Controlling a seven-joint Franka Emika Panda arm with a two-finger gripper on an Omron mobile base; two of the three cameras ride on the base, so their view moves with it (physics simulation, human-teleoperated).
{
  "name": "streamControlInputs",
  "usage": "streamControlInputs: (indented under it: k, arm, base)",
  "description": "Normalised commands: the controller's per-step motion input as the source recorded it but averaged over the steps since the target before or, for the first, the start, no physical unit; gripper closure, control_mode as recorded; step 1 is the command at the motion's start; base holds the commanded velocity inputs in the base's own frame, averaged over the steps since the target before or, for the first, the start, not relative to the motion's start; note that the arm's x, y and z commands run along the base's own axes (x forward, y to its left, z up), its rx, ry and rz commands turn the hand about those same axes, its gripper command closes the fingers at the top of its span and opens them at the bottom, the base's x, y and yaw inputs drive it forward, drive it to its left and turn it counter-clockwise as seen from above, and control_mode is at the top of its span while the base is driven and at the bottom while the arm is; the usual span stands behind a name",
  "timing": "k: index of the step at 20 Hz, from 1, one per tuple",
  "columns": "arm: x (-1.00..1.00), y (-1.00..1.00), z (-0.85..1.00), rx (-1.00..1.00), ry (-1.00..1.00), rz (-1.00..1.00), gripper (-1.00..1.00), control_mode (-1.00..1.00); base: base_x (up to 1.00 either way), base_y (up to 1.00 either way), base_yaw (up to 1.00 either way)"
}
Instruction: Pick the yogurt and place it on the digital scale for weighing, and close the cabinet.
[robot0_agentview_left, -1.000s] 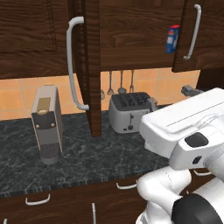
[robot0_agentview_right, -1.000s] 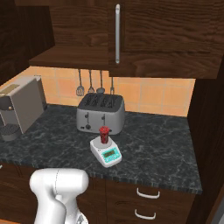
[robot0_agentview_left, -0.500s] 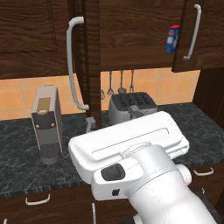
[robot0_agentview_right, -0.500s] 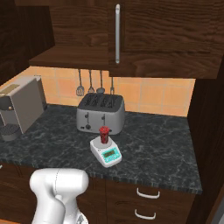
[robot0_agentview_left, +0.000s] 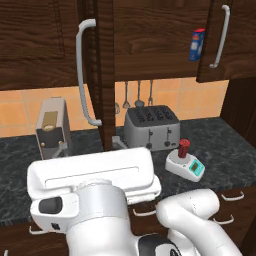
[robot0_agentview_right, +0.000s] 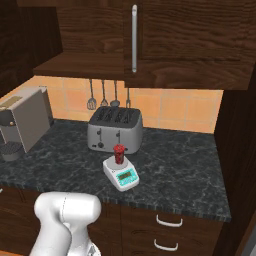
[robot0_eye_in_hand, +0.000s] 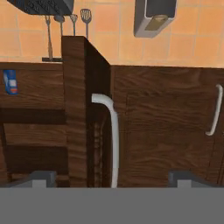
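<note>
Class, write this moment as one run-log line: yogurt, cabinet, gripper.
yogurt: upright on scale | cabinet: door open, edge-on to hand camera | gripper: state unclear, faces door handle

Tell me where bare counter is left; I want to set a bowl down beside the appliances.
Widest bare patch: counter right of the digital scale, up to the dark side wall. A narrower strip lies between coffee machine and toaster. Crowded: the scale, carrying the yogurt, sits just in front of the toaster.
</note>
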Motion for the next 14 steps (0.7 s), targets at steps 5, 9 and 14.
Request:
streamControlInputs:
  k: [5, 9, 14]
  arm:
    - [0.51, 0.0, -0.12, 0.0, 0.06, -0.06, -1.0, -1.0]
    - [0.24, -0.18, -0.24, 0.0, 0.04, -0.06, -1.0, -1.0]
    - [0.24, -0.4, -0.15, 0.0, 0.13, -0.12, -1.0, -1.0]
  base:
    - [0.0, 0.0, 0.0]
    - [0.0, 0.0, 0.0]
    - [0.0, 0.0, 0.0]
